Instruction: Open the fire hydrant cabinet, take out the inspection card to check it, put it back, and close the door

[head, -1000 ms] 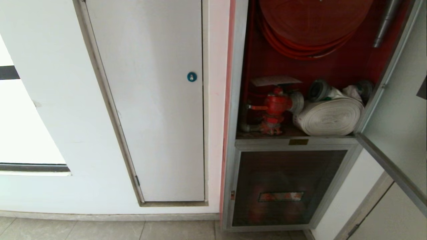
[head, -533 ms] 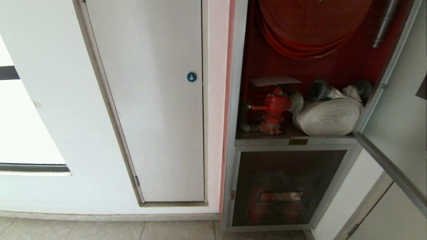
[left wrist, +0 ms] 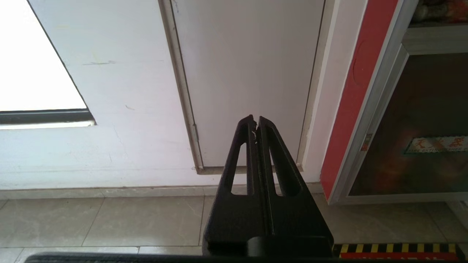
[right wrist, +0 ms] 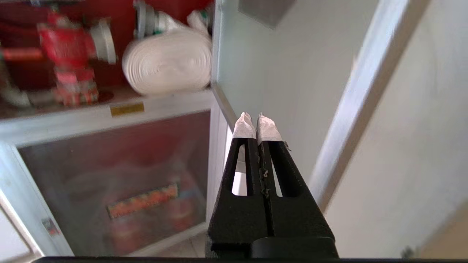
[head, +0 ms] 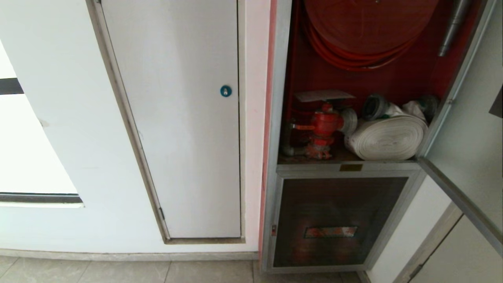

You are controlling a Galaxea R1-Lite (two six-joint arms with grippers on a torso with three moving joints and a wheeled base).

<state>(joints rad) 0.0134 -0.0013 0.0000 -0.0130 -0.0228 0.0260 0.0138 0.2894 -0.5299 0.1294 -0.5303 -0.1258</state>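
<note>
Cabinet (head: pixel 275 118) door (head: pixel 463 149) found open; card (head: pixel 324 95) rests atop valve (head: pixel 324 124). Right end effector (right wrist: pixel 256 122) clenched, empty. Risk: card knocked down if approached clenched.

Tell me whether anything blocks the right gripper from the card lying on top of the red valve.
Nothing visible does. The door stands swung open to the right, and the inspection card lies flat on the red valve, exposed at the cabinet's open front. The right gripper, shut and empty, is lower down, near the door's edge.

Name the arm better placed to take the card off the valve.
Right. The right gripper, shut, faces the open fire hydrant cabinet where the inspection card lies on the red valve. The left gripper faces the white door.
</note>
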